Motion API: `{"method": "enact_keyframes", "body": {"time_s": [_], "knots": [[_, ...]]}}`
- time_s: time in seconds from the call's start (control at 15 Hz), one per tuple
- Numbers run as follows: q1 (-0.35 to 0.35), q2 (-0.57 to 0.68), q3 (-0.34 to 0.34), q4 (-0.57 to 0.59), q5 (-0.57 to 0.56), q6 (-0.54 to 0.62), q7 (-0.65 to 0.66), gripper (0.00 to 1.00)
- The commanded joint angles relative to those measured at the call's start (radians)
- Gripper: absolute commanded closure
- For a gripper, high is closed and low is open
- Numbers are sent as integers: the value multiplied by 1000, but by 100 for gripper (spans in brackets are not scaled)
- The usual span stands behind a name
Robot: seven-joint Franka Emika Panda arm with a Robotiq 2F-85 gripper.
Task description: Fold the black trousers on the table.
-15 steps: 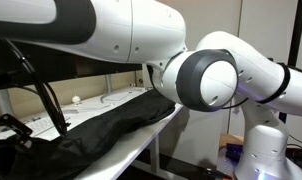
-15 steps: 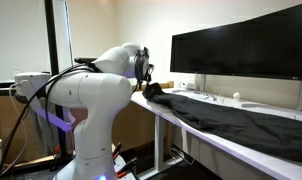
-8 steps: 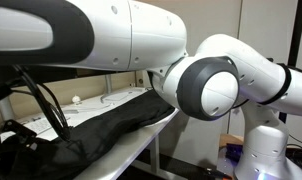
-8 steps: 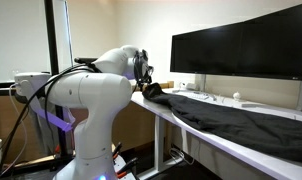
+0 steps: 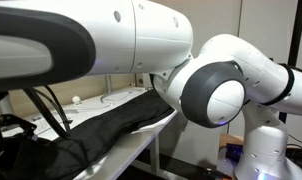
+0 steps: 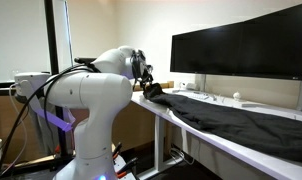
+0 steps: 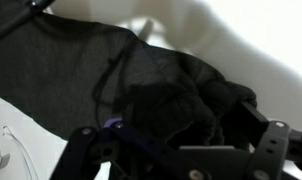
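The black trousers (image 6: 231, 118) lie stretched along the white table (image 6: 169, 113), wrinkled and limp; in both exterior views they cover most of its length (image 5: 101, 130). My gripper (image 6: 146, 84) hangs at the trousers' end by the table's short edge. In the wrist view the gripper (image 7: 176, 135) stands open, its fingers (image 7: 266, 130) wide apart on either side of a bunched heap of the trousers (image 7: 141, 80), with white table (image 7: 256, 45) beyond. In an exterior view the arm's big links (image 5: 211, 90) hide part of the gripper.
Wide black monitors (image 6: 241, 45) stand along the back of the table, with small white items and cables (image 6: 236, 97) below them. Black cables (image 5: 46, 105) hang close to the camera. The robot's base (image 6: 86, 140) stands beside the table's end.
The arm's near links have swung a little closer to the camera in an exterior view. The gripper has barely shifted and stays open over the trousers' end.
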Motion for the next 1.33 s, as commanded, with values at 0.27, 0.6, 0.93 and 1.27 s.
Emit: {"method": "enact_keyframes", "body": {"time_s": [0.27, 0.6, 0.93, 1.27], "knots": [[28, 21, -63, 5, -81, -27, -41, 53], [34, 26, -81, 6, -102, -35, -58, 87], [48, 2, -117, 5, -145, -33, -47, 96], [54, -28, -151, 17, -175, -33, -25, 97]]}}
